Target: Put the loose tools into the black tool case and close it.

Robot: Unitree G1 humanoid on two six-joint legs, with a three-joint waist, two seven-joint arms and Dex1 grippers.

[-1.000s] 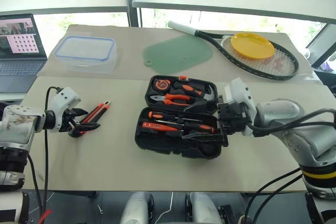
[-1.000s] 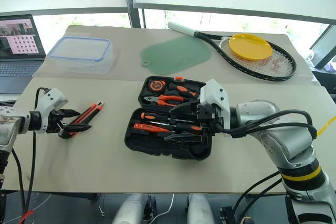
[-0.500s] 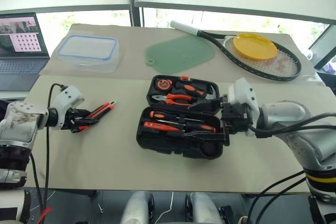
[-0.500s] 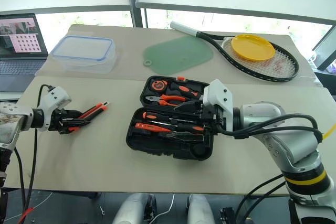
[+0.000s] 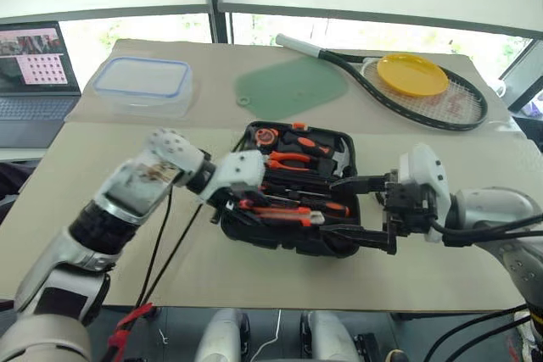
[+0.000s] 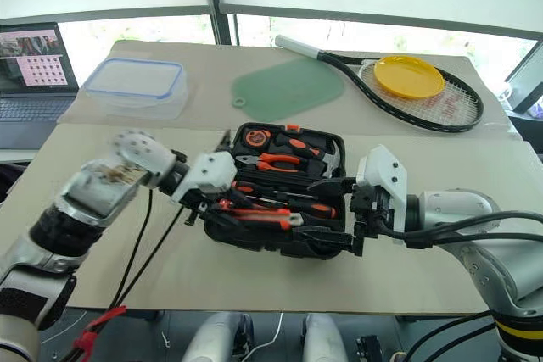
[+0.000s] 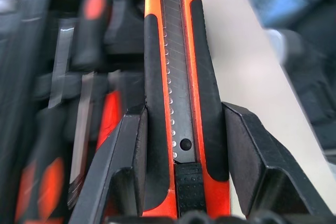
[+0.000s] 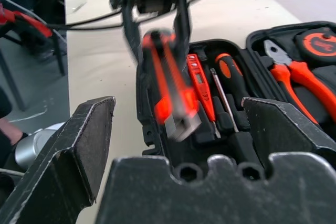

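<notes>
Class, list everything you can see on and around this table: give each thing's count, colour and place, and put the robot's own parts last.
Tool case: one, black, open, table centre.
Utility knife: one, orange and black, held over the case's near half.
Pliers: one, orange-handled, case's far half.
Screwdrivers: orange and black, case's near half; number unclear.
Food box: one, clear with blue rim, far left.
Mat: one, green, far centre.
Racket: one, black-framed, far right.
Plate: one, yellow, on the racket.
Laptop: one, open, beyond the table's left edge.
Table: one, beige.
Left gripper: black, shut on the utility knife.
Right gripper: black, open, at the case's right end.
</notes>
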